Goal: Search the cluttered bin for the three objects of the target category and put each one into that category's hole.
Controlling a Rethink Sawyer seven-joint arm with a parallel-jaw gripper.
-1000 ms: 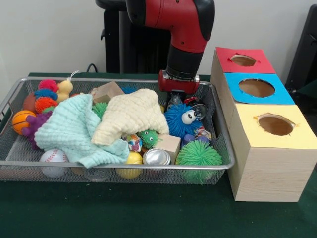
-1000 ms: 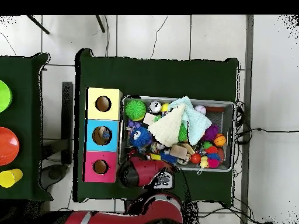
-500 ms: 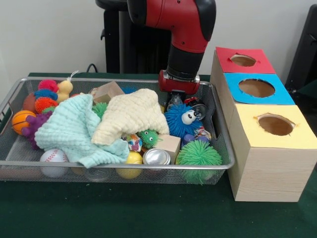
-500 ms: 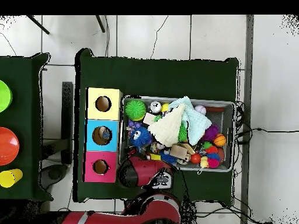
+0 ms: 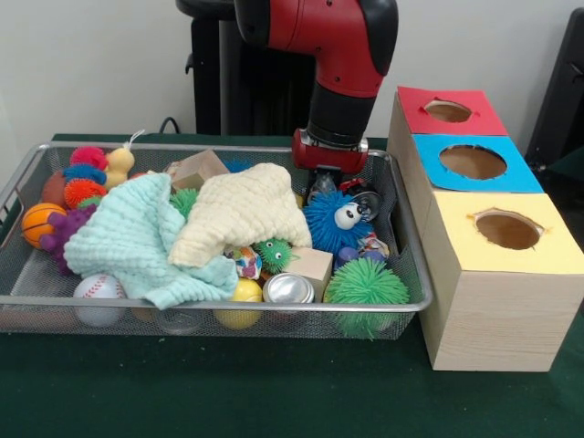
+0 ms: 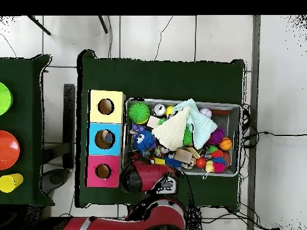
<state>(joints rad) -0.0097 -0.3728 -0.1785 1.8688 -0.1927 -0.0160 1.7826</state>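
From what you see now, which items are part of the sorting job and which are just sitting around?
Job:
wire bin of toys, balls, cans and blocks
red hole, blue hole, yellow hole
tool, down in the bin

Lying about:
mint cloth and cream cloth covering items
plates and yellow cup on the side table

Nothing readable anywhere here, no labels, brands or numbers (the cans in the bin might have print, but it's too small to tell).

I see the arm as a glossy red rounded shell over a black cylindrical wrist, ending in a red collar above dark gripper hardware.
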